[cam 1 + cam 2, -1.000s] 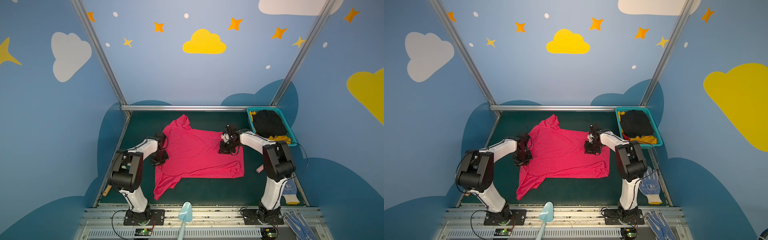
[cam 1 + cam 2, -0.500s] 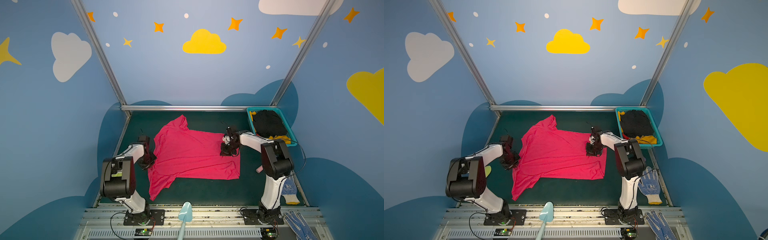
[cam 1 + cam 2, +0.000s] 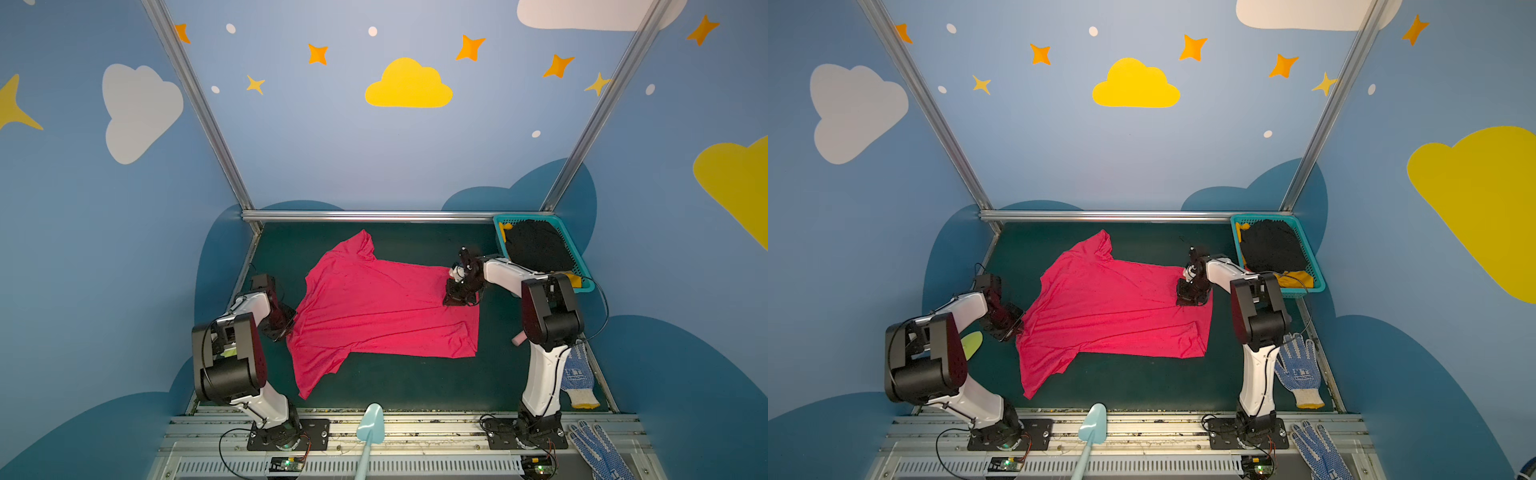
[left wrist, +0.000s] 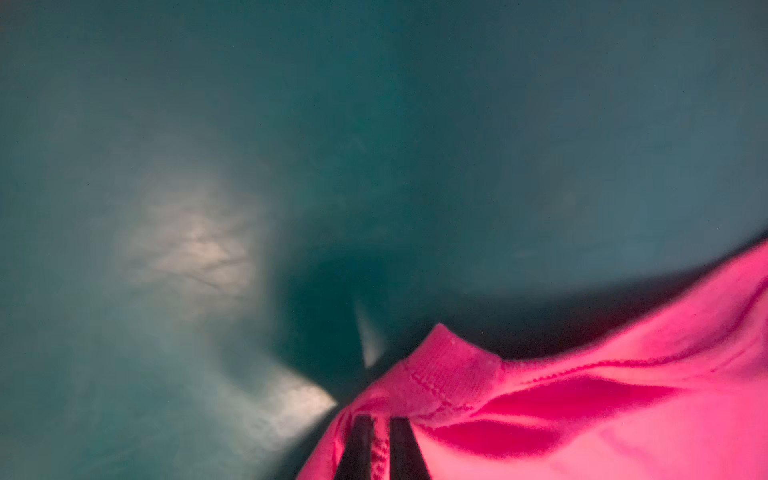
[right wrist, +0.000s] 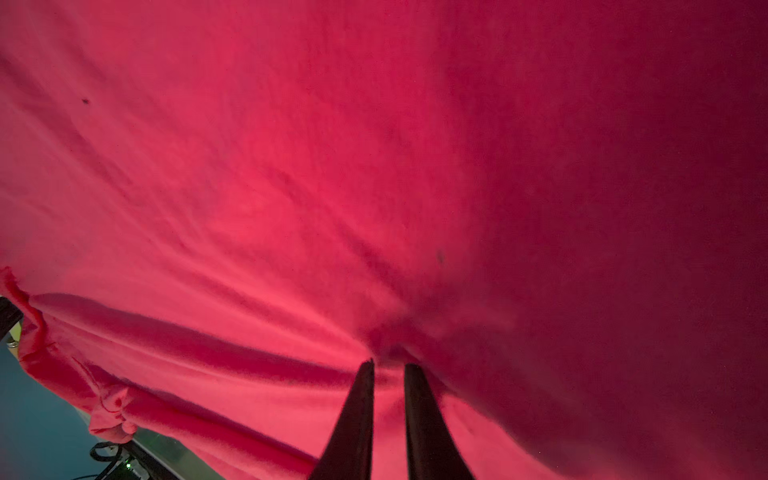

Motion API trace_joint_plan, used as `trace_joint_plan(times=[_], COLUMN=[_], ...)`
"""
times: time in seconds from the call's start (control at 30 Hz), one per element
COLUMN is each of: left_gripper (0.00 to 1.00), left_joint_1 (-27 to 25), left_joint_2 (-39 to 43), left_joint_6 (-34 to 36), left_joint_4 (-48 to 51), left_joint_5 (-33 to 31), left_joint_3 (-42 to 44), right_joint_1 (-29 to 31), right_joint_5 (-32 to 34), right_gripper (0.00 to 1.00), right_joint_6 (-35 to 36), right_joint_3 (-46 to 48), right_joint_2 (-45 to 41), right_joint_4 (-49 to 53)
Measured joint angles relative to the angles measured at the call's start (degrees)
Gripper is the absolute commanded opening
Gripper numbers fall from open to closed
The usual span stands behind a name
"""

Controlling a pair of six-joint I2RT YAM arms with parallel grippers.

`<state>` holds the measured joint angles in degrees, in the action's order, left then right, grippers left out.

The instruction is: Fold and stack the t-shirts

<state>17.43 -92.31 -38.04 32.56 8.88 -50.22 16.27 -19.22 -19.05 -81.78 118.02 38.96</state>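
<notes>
**Top views.**
- Pink shirt [image 3: 382,311]: spread flat mid-surface [image 3: 395,386], between your two arms.
- Long axis: runs left to right, with the collar end toward your left hand [image 3: 286,330] and the hem end toward your right hand [image 3: 455,299].
- Each hand touches its own end of the cloth; neither is nearer the middle.
- Sleeves: one points to the back wall, the other trails toward the front edge.
- Basket [image 3: 527,217], far right corner: holds a black shirt [image 3: 536,249], with a yellow shirt [image 3: 575,277] showing at its edge.
- The layout is the same in both top views.

**Left wrist view.**
- Left hand [image 4: 380,422]: narrow, pinched on a fold of the pink shirt [image 4: 582,415] just beside the ribbed collar [image 4: 444,361].
- Bare surface lies beyond.

**Right wrist view.**
- Right hand [image 5: 388,365]: narrow, with cloth gathered between the tips and creases fanning out from the pinch.
- The pink shirt [image 5: 332,166] fills nearly the whole view.

**Change against a second ago.**
- Your left hand has drawn outward, away from the middle.
- The collar end went with it, and the hem edge slid slightly the same way.
- Your right hand has hardly shifted.

**Judgement.**
- The coming move turns on that left-to-right axis.
- You hold both ends, so the pull should stay along it.
- The front sleeve looks likely to need tidying before any fold.
</notes>
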Motion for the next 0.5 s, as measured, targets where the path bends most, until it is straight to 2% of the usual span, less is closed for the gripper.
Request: trace_joint_plan(times=[0.3,0.4,0.5], left_gripper=[0.16,0.17,0.19], left_joint_1=[2.3,1.4,-1.7], left_joint_2=[5.3,6.5,6.1], left_joint_6=[-0.8,-0.8,-0.6], left_joint_4=[0.0,1.0,1.5], left_joint_5=[-0.3,-0.1,0.0], left_joint_3=[0.5,-1.5,-6.4], right_joint_1=[-1.5,-1.6,-1.6], right_joint_5=[0.5,1.0,1.3], right_gripper=[0.18,0.19,0.22], right_joint_6=[1.5,2.0,2.6], right_joint_3=[-11.0,-14.9,-16.8], right_joint_2=[6.7,8.8,9.6], right_joint_4=[5.1,6.8,7.8])
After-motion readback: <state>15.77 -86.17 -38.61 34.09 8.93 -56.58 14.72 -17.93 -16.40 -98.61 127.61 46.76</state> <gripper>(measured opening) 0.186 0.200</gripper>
